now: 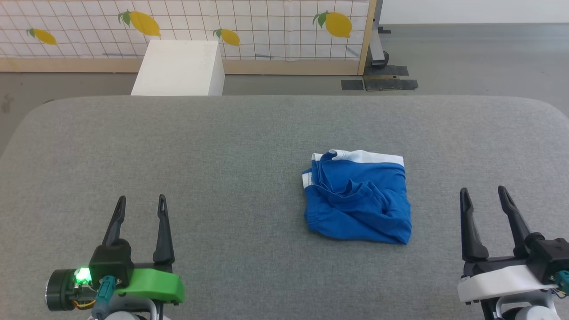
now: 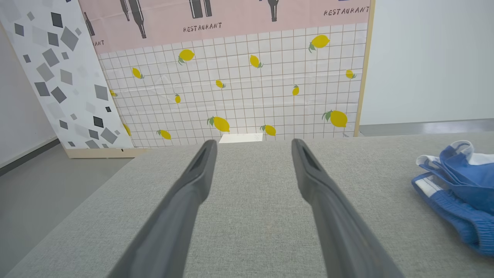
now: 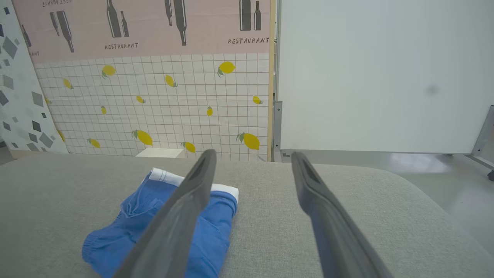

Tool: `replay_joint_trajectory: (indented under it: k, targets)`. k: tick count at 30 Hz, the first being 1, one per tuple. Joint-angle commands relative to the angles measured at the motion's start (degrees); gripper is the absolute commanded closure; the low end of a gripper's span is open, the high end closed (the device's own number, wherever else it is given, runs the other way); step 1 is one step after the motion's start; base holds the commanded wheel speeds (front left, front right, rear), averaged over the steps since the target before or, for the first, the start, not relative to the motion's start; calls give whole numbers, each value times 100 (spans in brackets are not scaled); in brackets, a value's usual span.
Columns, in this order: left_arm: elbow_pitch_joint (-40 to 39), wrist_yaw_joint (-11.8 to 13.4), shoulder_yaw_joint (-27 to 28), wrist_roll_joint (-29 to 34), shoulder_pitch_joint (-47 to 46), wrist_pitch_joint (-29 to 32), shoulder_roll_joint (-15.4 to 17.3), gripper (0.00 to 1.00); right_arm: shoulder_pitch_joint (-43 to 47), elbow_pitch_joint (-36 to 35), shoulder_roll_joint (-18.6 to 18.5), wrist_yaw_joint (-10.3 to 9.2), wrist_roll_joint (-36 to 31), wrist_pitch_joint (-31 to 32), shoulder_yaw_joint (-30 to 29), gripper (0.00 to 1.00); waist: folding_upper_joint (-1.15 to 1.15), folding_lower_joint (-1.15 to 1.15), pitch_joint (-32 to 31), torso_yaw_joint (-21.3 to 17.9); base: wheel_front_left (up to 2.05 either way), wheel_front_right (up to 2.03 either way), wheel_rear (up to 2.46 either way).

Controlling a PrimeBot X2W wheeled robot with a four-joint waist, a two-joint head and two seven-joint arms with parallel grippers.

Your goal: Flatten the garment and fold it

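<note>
The garment is a royal-blue pair of shorts with white stripe edges, lying in a rumpled, roughly square bundle right of centre on the grey table. Its print is hidden. My left gripper is open near the front left, far from the cloth, with nothing between its fingers. My right gripper is open at the front right, a short way right of the bundle. In the left wrist view the garment lies at the right edge, beyond my left gripper. In the right wrist view the garment is partly behind the left finger of my right gripper.
The grey fabric-covered table has rounded far corners. A white box stands on the floor behind its far edge. A lemon-patterned panel backs the scene, and dark floor plates lie at the back right.
</note>
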Motion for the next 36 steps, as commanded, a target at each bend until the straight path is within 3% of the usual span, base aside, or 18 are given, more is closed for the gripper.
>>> replay_joint_trajectory:
  k: [1,14,21,27,36]
  targets:
    - [19,-5,-9,37,102,-12,-5,0,65,9,11,-9,-8,19,22,0,0,0,-5,2,0,0,0]
    - [27,14,-28,6,91,-12,-30,0,-188,-69,-5,-9,-21,225,-45,0,0,0,25,31,0,0,0]
    - [-1,11,-8,-11,14,-12,-36,0,-1326,-463,-650,-9,226,680,-35,0,0,0,184,33,0,0,0]
    - [-12,-3,-20,-21,-103,-12,-53,0,-2229,10,-1584,-9,837,2452,731,0,0,0,359,78,0,0,0]
    - [-7,-45,-141,-42,-386,-12,-117,0,-3349,714,-3181,-9,2868,5130,3048,0,0,0,775,329,0,0,0]
